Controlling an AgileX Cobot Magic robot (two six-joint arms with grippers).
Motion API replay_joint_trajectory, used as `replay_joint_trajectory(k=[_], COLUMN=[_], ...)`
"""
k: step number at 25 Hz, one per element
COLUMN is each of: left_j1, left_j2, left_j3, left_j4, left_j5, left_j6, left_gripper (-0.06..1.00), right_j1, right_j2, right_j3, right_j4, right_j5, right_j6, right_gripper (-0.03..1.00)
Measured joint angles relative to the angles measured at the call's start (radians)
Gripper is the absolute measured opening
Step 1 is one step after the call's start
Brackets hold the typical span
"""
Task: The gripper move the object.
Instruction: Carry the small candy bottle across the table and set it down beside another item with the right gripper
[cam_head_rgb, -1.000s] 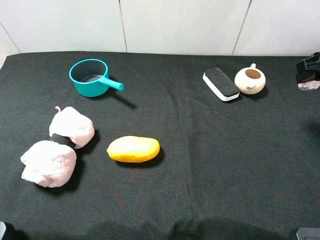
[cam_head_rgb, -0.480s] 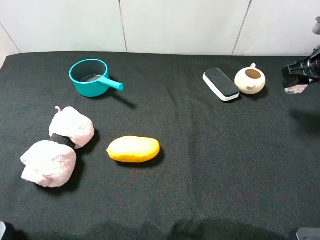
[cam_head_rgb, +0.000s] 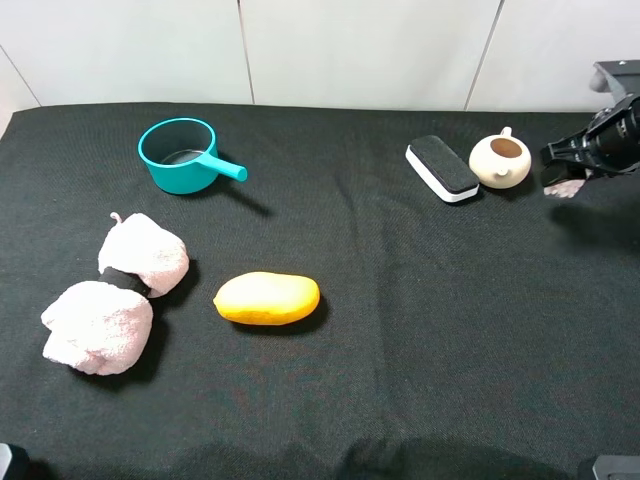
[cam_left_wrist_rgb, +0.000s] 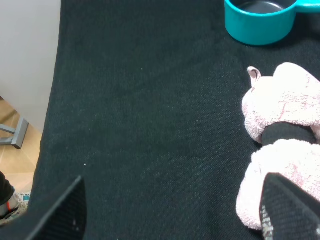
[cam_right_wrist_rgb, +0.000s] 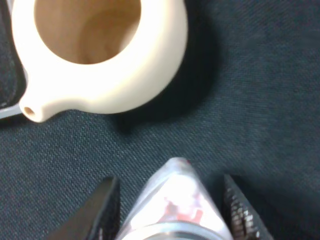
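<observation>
My right gripper (cam_head_rgb: 566, 168) hangs at the far right of the table, just right of the cream teapot (cam_head_rgb: 500, 160). It is shut on the object (cam_head_rgb: 566, 187), a small clear bottle of pale pink pellets that pokes out below the claw. The right wrist view shows the bottle (cam_right_wrist_rgb: 172, 202) clamped between both black fingers (cam_right_wrist_rgb: 102, 212), just short of the teapot (cam_right_wrist_rgb: 100, 55). In the left wrist view my left gripper (cam_left_wrist_rgb: 175, 212) stands open above bare black cloth, with nothing between its fingers.
A black-and-white eraser block (cam_head_rgb: 442, 168) lies just left of the teapot. At the back left stands a teal pot (cam_head_rgb: 180, 155). Pink fluffy slippers (cam_head_rgb: 120, 295) and a yellow oblong fruit (cam_head_rgb: 267, 298) lie at the front left. The table is covered in black cloth (cam_head_rgb: 420, 330).
My right gripper has moved left from the table's right edge toward the teapot, carrying the bottle. Nothing else has moved.
</observation>
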Motion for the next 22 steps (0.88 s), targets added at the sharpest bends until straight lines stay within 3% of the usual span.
replay_joint_trajectory(k=[12, 22], left_j1=[0.0, 0.0], left_j2=[0.0, 0.0], left_j3=[0.0, 0.0], left_j4=[0.0, 0.0], left_j5=[0.0, 0.0], left_j6=[0.0, 0.0], left_gripper=[0.77, 0.77], right_j1=[0.001, 0.056], right_j2=[0.035, 0.036], right_j3=[0.0, 0.0], right_j4=[0.045, 0.042], right_j5=[-0.006, -0.024], right_j6=[-0.052, -0.053], right_gripper=[0.33, 0.33])
